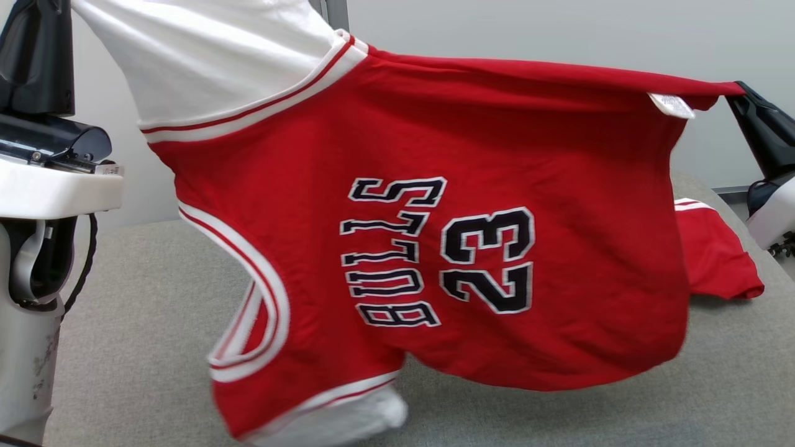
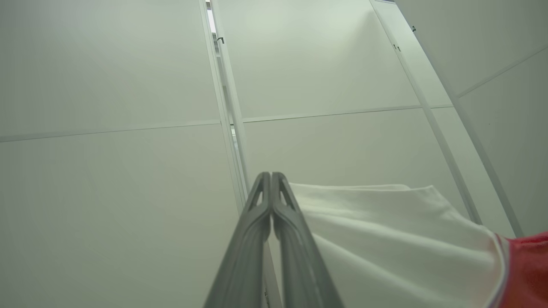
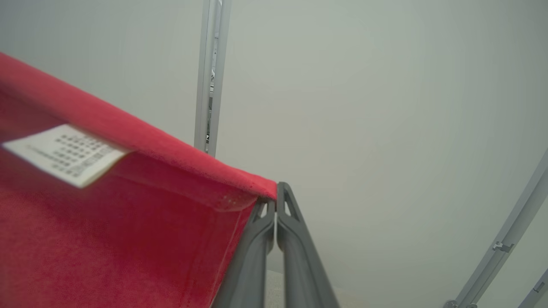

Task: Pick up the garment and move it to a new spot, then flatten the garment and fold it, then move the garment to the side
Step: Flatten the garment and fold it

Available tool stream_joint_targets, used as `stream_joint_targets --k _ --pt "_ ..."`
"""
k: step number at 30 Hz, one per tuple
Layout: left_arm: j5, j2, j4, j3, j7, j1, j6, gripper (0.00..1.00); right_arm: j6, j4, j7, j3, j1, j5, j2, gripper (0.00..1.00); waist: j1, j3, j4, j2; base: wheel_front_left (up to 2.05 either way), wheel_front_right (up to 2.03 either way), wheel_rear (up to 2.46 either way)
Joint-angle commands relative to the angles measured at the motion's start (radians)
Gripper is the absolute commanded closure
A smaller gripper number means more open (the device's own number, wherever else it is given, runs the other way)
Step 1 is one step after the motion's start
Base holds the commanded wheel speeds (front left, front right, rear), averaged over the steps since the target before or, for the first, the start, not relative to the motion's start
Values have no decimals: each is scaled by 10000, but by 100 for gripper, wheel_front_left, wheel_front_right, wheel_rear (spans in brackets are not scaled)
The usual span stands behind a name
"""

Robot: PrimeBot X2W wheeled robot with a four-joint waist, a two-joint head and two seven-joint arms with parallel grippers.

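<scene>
Head view first: the garment (image 1: 435,248) hangs spread sideways between the two arms, red body and number facing us. Its top edge is pulled taut and its lowest folds reach down to the grey table (image 1: 136,323). The right gripper (image 1: 742,93) has the red corner just beside the label (image 1: 671,104). Left wrist view: the left gripper (image 2: 271,176) has its fingers pressed together, with white sleeve cloth fanning out right beside them — pinched, by the look of it. Right wrist view: the fingers are clamped tight on the red hem at their tips. So I'd call this the carry, with the garment lifted and the set-down to come. The next move calls for lowering both arms together with that edge kept stretched — so the cloth lands flat, not bunched.
</scene>
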Motion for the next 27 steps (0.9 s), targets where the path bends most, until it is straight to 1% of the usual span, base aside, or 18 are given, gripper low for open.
stream_joint_targets --k 1,5,11,17,22,24,27 --pt "-141 5 15 2 -61 -186 -55 100 -7 87 -88 -80 -16 -27 -61 100 0 -36 30 0 0 0 0" --pt "-380 -32 31 -216 79 -348 -186 100 -7 72 -178 -152 -235 -50 -40 100 0 -69 56 0 0 0 0" --pt "-753 -188 471 -788 411 -1011 -355 100 -7 220 -164 113 -859 -196 161 100 0 -72 74 0 0 0 0" --pt "-1128 -248 1164 -1293 753 -1688 -451 100 -7 650 -149 457 -1587 -352 546 100 0 133 11 0 0 0 0" --pt "-1255 -232 1934 -1708 990 -2429 -508 100 -7 1529 153 751 -2388 -441 1075 100 0 468 -17 0 0 0 0" --pt "-1085 -202 2548 -1996 963 -2990 -524 100 -5 2180 244 859 -2960 -509 1391 100 0 747 7 0 0 0 0" --pt "-547 -178 3671 -2574 630 -4166 -527 100 -5 3376 141 925 -3980 -844 1905 100 0 1331 84 0 0 0 0"
